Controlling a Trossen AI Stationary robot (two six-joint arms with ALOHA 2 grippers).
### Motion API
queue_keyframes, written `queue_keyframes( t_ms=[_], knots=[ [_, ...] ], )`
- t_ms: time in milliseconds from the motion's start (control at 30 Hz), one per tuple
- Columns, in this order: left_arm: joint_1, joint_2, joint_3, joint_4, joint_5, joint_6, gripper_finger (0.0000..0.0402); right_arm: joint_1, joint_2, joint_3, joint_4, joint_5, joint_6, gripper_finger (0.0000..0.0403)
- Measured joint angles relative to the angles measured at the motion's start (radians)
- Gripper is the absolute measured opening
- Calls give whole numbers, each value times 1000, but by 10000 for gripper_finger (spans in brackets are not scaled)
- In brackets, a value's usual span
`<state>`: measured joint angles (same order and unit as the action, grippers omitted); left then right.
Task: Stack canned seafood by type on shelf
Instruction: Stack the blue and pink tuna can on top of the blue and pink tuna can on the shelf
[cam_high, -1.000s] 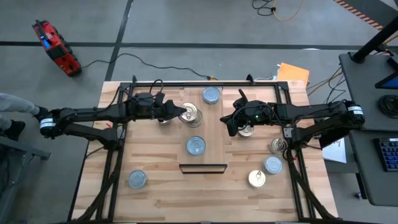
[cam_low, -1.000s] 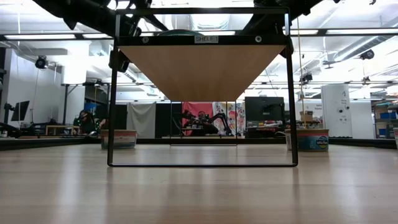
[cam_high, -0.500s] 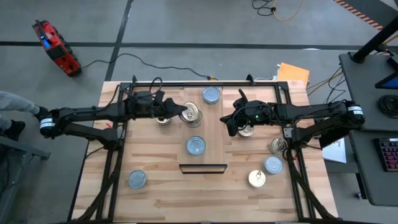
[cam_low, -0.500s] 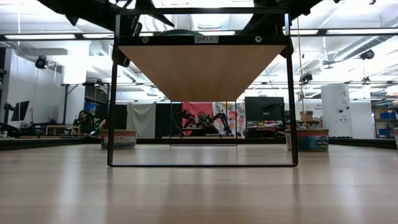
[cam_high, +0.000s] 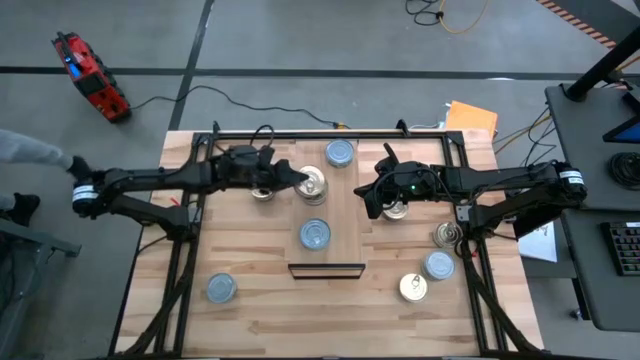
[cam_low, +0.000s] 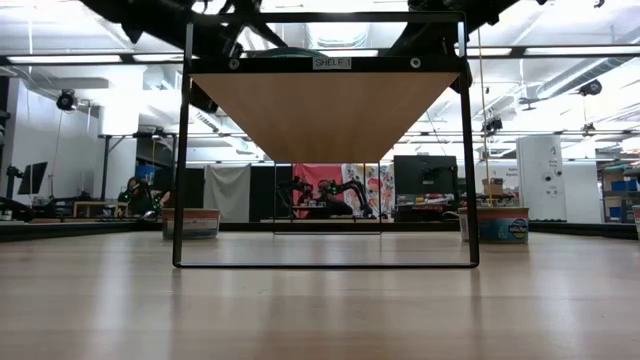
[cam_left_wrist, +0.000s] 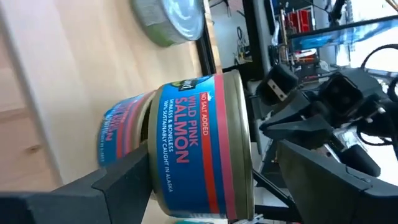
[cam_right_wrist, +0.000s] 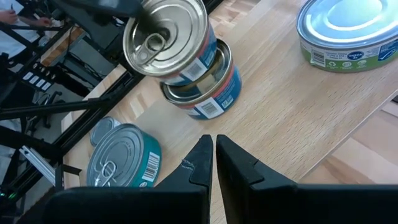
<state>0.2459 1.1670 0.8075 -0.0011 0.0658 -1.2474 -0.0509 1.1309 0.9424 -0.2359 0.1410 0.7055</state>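
The left gripper (cam_high: 297, 178) is over the shelf (cam_high: 345, 205), its jaws spread wide around a blue salmon tin (cam_left_wrist: 199, 146) with a ringed metal top. In the left wrist view a dark finger (cam_left_wrist: 118, 180) shows on each side of the tin, but whether they press it or stand just clear cannot be told. The right wrist view shows this upper tin (cam_right_wrist: 171, 40) sitting skewed on a second salmon tin (cam_right_wrist: 202, 90), the pair on the shelf's pale wood. The right gripper (cam_high: 370, 200) hangs at the shelf's right edge with its jaws closed together and nothing between them. Two pale blue-topped tins (cam_high: 340, 153) (cam_high: 315, 234) also sit on the shelf; more tins lie on the tabletop (cam_high: 260, 300).
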Motion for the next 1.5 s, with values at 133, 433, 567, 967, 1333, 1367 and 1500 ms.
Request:
queue_keyframes(
  t_ms=[133,433,567,967,1333,1367,1500],
  knots=[
    [2,19,58,-78,0,53,312,0,0,0,0,0,0,13],
    [3,51,128,-180,4,85,312,0,0,0,-1,0,-1,13],
    [3,51,148,-197,2,89,312,0,0,0,-1,0,0,13],
    [0,59,172,-248,4,144,344,0,0,0,0,0,0,13],
    [-9,64,175,-282,29,154,348,0,0,0,1,16,1,13],
    [-6,65,174,-279,26,154,348,0,0,0,0,16,3,13],
    [-5,63,187,-286,23,171,348,0,0,0,0,17,8,13]
  ],
)
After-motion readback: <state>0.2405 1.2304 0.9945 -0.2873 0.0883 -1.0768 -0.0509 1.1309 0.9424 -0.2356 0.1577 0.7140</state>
